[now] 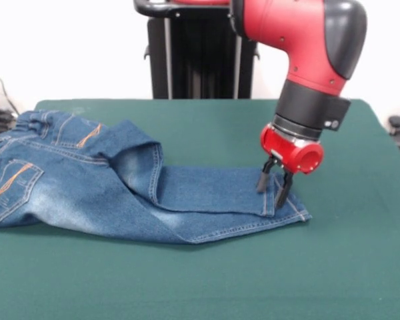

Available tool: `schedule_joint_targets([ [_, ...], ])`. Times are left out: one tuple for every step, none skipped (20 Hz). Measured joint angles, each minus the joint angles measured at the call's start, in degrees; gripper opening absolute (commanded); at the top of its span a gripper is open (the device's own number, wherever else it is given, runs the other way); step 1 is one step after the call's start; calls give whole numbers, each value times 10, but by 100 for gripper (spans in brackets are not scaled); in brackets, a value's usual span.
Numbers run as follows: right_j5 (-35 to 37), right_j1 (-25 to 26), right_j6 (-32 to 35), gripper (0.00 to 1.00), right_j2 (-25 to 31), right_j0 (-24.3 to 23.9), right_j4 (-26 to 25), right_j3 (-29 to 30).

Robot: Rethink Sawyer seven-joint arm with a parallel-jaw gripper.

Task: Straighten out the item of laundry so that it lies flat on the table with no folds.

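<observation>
Jeans point(120, 183) on table point(347, 267) still folded mid-frame, legs overlapping; gripper point(273, 185) w/ fingers parted at hem, centre-right. Flattening unfinished.

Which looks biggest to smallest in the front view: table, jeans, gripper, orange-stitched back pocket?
1. Green table, spans nearly the whole frame.
2. Blue denim jeans, covering the table's left and centre.
3. Gripper, its body and fingers together; it looks larger than the pocket, but only narrowly.
4. Orange-stitched back pocket, partly cut by the frame edge.
</observation>
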Motion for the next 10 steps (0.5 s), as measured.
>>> schedule_joint_targets([
  [-1, 0, 0, 100, 1, -2, 0, 0],
  [-2, 0, 0, 100, 2, -4, 0, 0],
  [-2, 0, 0, 100, 3, -6, 0, 0],
  [-2, 0, 0, 100, 4, -6, 0, 0],
  [-2, 0, 0, 100, 4, -6, 0, 0],
  [-2, 0, 0, 100, 4, -6, 0, 0],
  [-2, 0, 0, 100, 4, -6, 0, 0],
  [-2, 0, 0, 0, 4, -6, 0, 0],
  [-2, 0, 0, 0, 4, -6, 0, 0],
  [-2, 0, 0, 0, 4, -6, 0, 0],
])
